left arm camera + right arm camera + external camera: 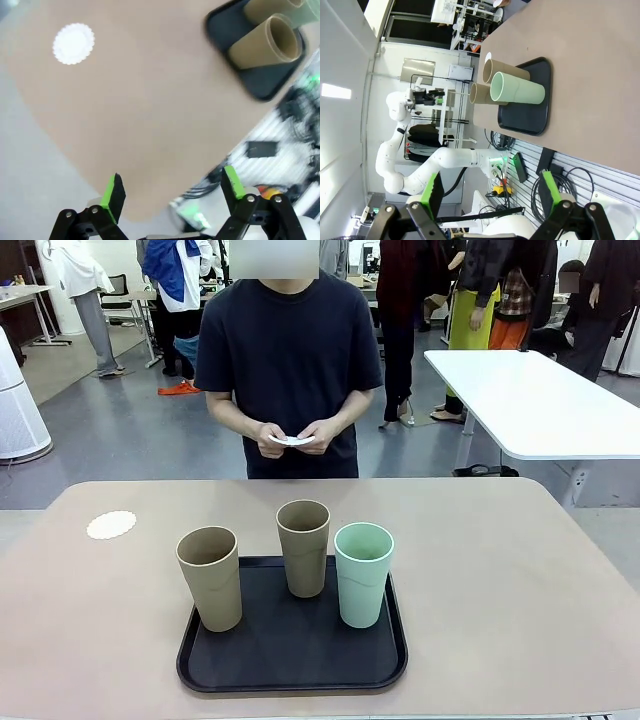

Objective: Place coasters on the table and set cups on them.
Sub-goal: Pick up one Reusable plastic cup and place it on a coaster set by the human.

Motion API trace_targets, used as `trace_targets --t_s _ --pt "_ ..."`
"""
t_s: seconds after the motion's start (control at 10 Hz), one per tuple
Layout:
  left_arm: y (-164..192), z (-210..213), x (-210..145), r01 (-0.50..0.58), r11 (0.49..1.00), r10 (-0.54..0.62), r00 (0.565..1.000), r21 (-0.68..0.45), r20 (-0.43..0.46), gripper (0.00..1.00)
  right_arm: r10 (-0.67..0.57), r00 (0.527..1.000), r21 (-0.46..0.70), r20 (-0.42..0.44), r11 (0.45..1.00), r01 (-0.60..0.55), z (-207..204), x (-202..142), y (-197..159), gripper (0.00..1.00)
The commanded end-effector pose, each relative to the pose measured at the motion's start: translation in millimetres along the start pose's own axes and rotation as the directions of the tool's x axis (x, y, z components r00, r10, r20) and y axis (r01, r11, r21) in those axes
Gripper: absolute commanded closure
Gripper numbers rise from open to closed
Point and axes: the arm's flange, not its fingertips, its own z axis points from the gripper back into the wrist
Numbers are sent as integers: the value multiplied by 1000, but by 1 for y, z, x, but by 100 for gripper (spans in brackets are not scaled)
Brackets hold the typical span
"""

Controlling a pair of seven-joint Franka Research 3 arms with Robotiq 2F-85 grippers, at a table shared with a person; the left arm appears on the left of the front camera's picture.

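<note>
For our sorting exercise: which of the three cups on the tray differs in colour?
The mint green cup, rightmost on the tray; the left cup and middle cup are tan-brown.

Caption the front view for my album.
Three cups on a black tray, one coaster on the table, a person holding another.

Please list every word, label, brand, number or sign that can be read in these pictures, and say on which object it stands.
No text can be read in any view.
The three cups, the coaster, the black tray and the table: plain, no print.
The person's dark shirt: no print visible.
The small black box beyond the table's edge: too blurred to tell whether it bears any text.
</note>
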Motion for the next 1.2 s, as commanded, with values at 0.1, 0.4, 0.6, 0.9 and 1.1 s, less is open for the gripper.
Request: trace_targets --t_s 0.1,0.4,0.6,0.9,1.1 --pt "-16 -14 0 322 787 -344 937 527 -59 0 20 1000 22 2 1000 -20 0 1 -1 0" --pt "-19 2 28 335 874 -322 942 351 -99 0 20 1000 22 2 1000 -20 0 1 -1 0" --pt "-19 2 28 335 874 -322 942 351 -99 0 20 1000 22 2 1000 -20 0 1 -1 0" --pt "-1 13 26 431 895 -444 888 118 121 0 20 1000 22 2 1000 -20 0 1 -1 0" --pt "42 6 33 539 816 -419 800 -209 430 0 20 1000 22 2 1000 -20 0 1 -1 0"
